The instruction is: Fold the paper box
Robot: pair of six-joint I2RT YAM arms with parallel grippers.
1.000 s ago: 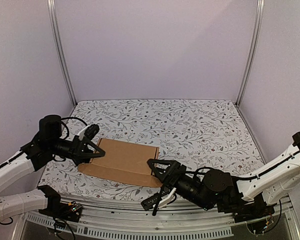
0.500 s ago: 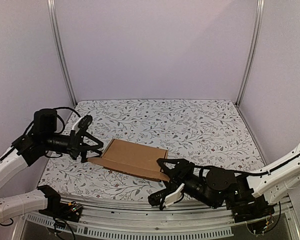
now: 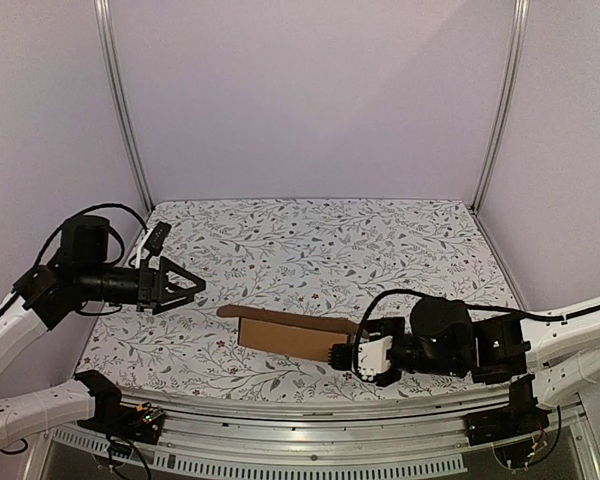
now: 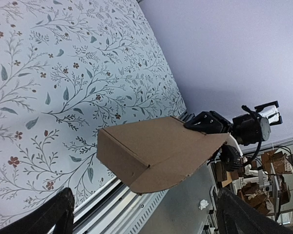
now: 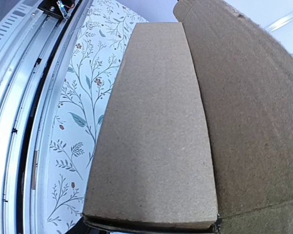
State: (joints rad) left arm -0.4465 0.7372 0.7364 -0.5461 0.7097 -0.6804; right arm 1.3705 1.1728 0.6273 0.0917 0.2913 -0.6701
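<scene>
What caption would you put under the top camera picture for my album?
Right gripper grips the paper box by one end; left gripper hangs open, apart.

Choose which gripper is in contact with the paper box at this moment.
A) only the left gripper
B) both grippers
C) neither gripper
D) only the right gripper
D: the right gripper grips the right end of the paper box, while the left gripper is open and apart from the box's left end.
</scene>
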